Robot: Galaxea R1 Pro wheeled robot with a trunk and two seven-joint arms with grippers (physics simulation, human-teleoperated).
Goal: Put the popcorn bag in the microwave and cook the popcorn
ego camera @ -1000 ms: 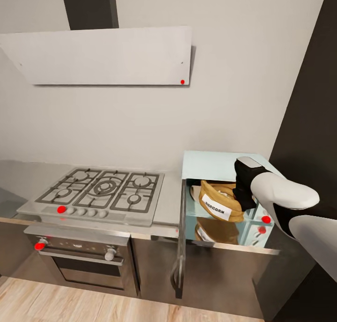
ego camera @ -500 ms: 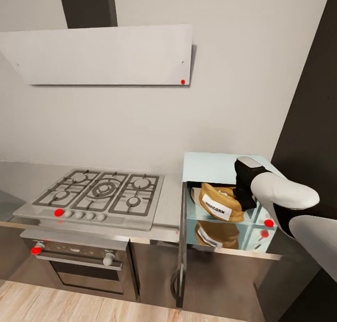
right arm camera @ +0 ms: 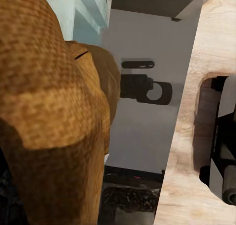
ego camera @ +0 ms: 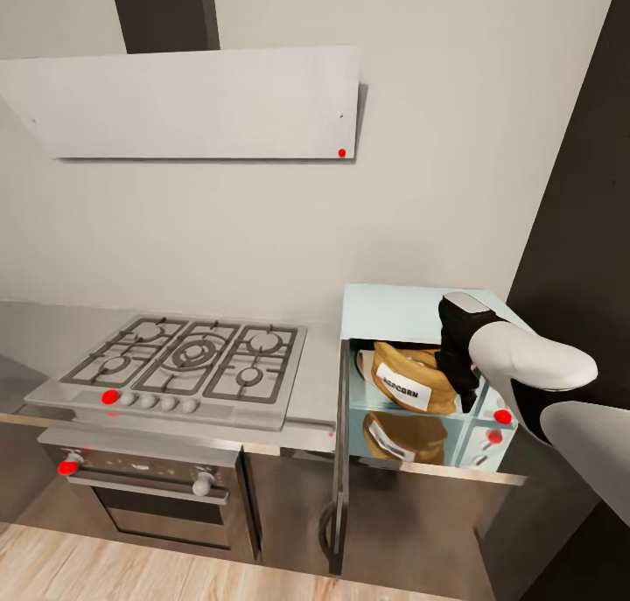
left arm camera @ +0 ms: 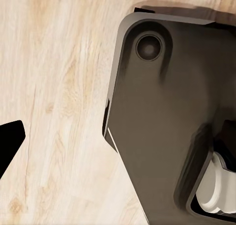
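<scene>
The pale mint-blue microwave (ego camera: pixel 394 308) stands on the grey steel countertop (ego camera: pixel 319 382) with its door (ego camera: pixel 339 461) swung wide to the left, edge-on to me. The tan popcorn bag (ego camera: pixel 407 375) with its white label sits tilted inside the cavity, mirrored in the glossy floor below. My right gripper (ego camera: pixel 453 375) reaches into the opening at the bag's right side. In the right wrist view the bag's weave (right arm camera: pixel 49 112) presses close against the camera. No popcorn shows. My left gripper (left arm camera: pixel 118 136) hangs open over the wooden floor and my dark base.
A steel gas hob (ego camera: pixel 188 356) lies left of the microwave, over a built-in oven (ego camera: pixel 149 496). A grey hood (ego camera: pixel 192 102) hangs on the wall above. A dark tall panel (ego camera: pixel 586 234) rises at the right. Wooden floor (ego camera: pixel 105 575) runs in front.
The head view shifted slightly at first. The bag has tipped and moved a little up inside the microwave; the right arm has barely moved.
</scene>
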